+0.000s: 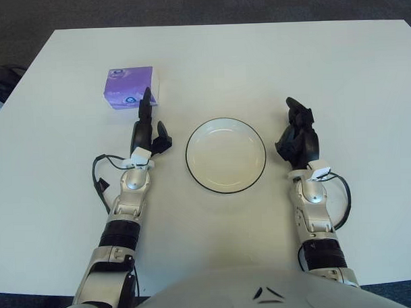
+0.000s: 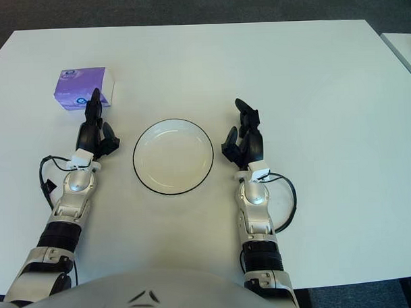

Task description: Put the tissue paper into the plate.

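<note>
1. Looking down at the white table (image 1: 337, 68), you see the purple tissue paper pack (image 1: 130, 87) on its far left part, lying flat and held by nothing.
2. You will find the plate (image 1: 226, 155), white with a dark rim, near the middle of the table between the two arms; nothing lies in it.
3. Your left hand (image 1: 149, 131) shows just to the left of the plate and just on the near side of the tissue paper pack. Its fingers are loosely extended and grasp nothing, one long finger pointing toward the pack, its tip at the pack's near right corner. You cannot tell from either view whether that tip touches the pack.
4. Your right hand (image 1: 297, 136) shows just to the right of the plate, apart from its rim. Its fingers are relaxed and partly bent, pointing away from the robot, and they hold nothing.
5. A black cable (image 1: 98, 176) loops out beside the left wrist, and another black cable (image 1: 343, 200) loops beside the right wrist.
6. The tissue paper pack and the plate stand well apart, with the left hand between them.
</note>
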